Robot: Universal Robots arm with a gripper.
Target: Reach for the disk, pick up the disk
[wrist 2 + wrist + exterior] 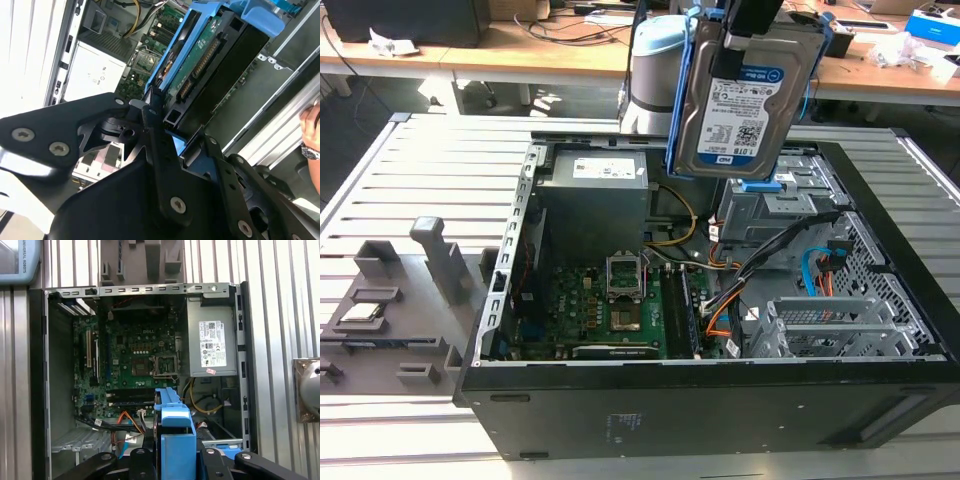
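Observation:
The disk [745, 110] hangs upright in the air above the open computer case [670, 400], over its drive cage [775, 205]. It is a silver drive with a white-and-blue label and blue side rails. My gripper [752, 35] comes down from above and is shut on its upper end. In the second wrist view the black fingers [152, 117] clamp the disk [210, 65], whose green board side and connector show. In the first wrist view the disk's blue rail [175, 435] sits between the fingers [145, 460].
Inside the case are a motherboard [610, 300], a grey power supply [595, 190] and cables [760, 260]. A grey fixture [390, 300] lies on the slatted table at the exterior view's left. The arm's base [655, 70] stands behind the case. A person's hand [311, 130] is at the table edge.

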